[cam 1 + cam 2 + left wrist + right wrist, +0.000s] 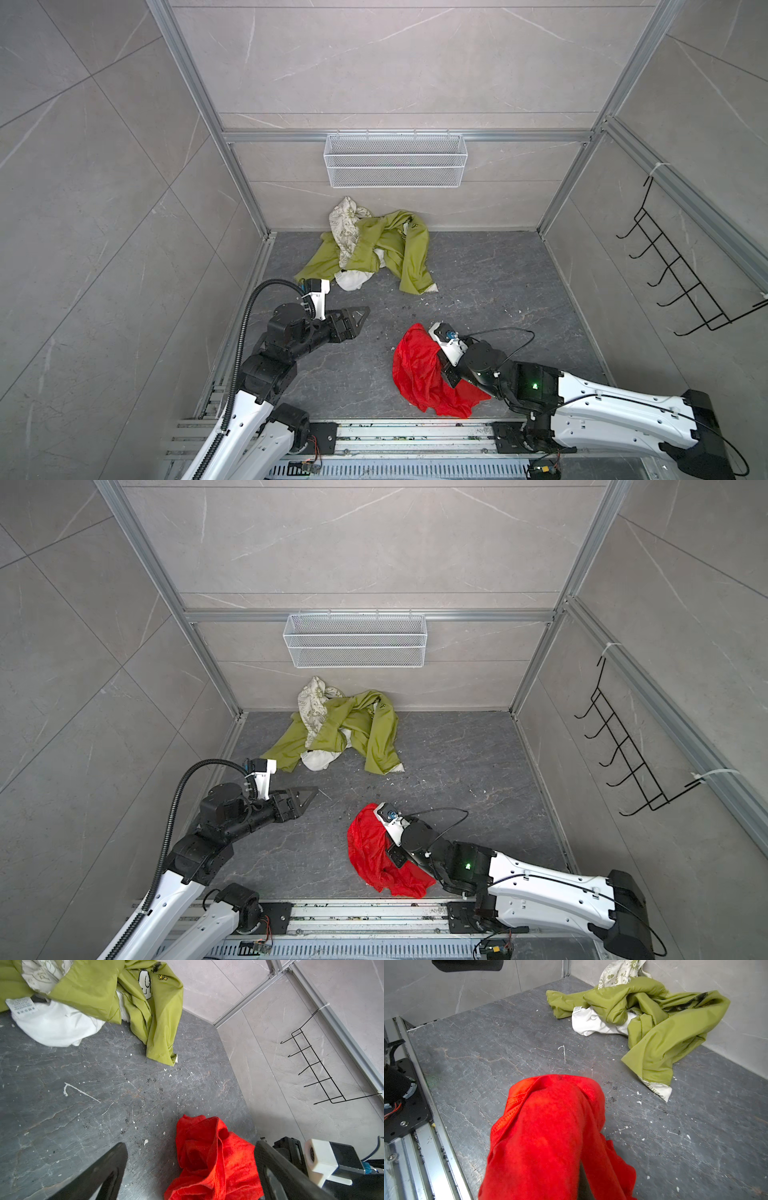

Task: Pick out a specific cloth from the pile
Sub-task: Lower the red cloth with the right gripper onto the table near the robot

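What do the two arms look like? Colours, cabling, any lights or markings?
Both have white shell links and black joints. The left arm carries a black corrugated conduit up to its wrist. The left gripper has black triangular fingers with cut-outs. The right arm has a thin black cable and a lit green light. No printed markings are legible.

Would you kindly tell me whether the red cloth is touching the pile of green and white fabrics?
Apart. In both top views bare grey floor separates the red cloth from the pile; the right wrist view shows the same gap.
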Controlling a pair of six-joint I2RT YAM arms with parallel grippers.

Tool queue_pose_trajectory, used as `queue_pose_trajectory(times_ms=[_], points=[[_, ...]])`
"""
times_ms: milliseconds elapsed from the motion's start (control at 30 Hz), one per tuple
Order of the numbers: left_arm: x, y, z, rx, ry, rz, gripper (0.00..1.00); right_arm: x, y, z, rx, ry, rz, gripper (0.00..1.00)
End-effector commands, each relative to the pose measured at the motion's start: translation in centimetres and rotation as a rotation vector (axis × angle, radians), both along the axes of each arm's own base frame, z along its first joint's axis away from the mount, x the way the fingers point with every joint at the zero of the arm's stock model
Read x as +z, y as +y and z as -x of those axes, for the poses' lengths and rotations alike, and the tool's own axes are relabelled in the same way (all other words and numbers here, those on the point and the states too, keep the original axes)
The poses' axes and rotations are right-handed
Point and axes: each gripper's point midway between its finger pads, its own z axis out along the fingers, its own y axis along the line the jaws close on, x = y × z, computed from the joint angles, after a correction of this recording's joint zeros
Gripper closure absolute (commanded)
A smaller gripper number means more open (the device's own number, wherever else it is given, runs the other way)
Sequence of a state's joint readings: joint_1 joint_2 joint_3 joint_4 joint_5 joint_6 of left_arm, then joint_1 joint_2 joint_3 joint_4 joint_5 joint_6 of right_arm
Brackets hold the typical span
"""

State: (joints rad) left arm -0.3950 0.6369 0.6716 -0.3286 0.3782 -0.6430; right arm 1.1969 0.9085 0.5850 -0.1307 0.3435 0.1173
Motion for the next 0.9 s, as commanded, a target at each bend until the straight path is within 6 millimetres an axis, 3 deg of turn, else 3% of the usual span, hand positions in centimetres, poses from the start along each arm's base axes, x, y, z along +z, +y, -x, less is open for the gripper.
queue_pose_trajectory(times_ms=[0,533,867], points=[[-0.3,-0.6,0.9,-0.040,0.034,0.039,0.03,-1.0,1.0,0.7,0.037,0.028,-0.039,1.00],[-3.6,-0.1,2.0,-0.007,0.113,0.072,0.03,-6.1,2.4,1.7,0.107,0.092,0.015,1.00],[-8.0,0.7,3.4,0.054,0.221,0.135,0.04,-8.3,2.7,1.8,0.113,0.114,0.037,1.00]])
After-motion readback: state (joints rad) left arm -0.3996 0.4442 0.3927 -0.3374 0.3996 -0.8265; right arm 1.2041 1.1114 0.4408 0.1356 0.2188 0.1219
